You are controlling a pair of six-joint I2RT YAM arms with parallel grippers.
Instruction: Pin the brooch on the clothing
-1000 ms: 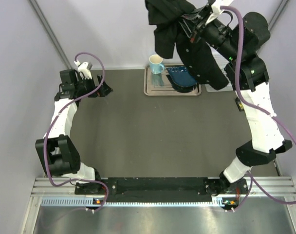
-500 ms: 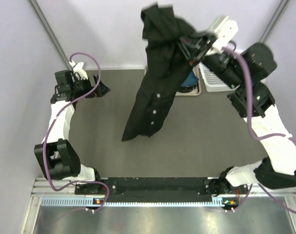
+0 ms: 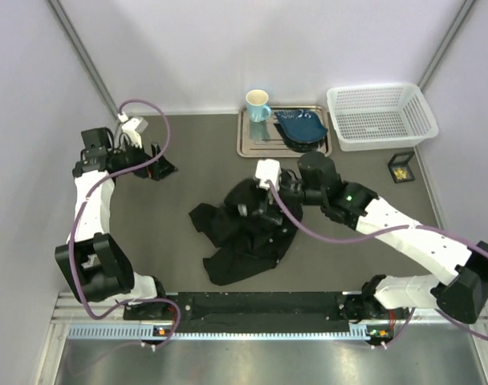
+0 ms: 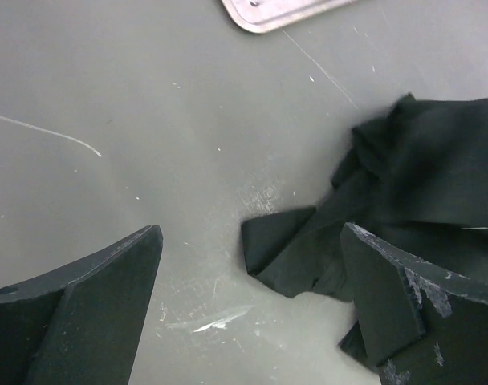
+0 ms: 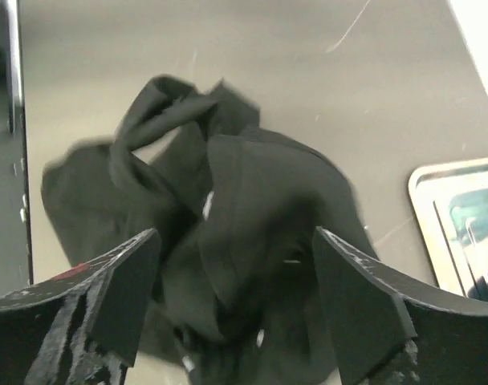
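The clothing (image 3: 246, 234), a black shirt, lies crumpled in a heap on the table's middle. In the right wrist view the shirt (image 5: 252, 192) fills the space below my right gripper (image 5: 236, 241), with small white buttons showing in its folds. My right gripper (image 3: 258, 210) hovers well above the heap, jaws wide apart and holding nothing. The brooch (image 3: 400, 171) is a tiny golden speck inside a small black box at the right. My left gripper (image 3: 160, 165) is open at the far left, apart from the shirt. A folded corner of the shirt (image 4: 286, 241) shows beyond my left gripper (image 4: 252, 233).
A metal tray (image 3: 248, 148) at the back holds a pale blue mug (image 3: 258, 105) and a dark blue dish (image 3: 302, 127). A white mesh basket (image 3: 380, 116) stands at the back right. The tray's corner (image 4: 268, 12) shows in the left wrist view.
My right arm swung the shirt down from high at the back onto the table's middle, then opened its jaws and let it go. The left arm drifted slightly toward the front.
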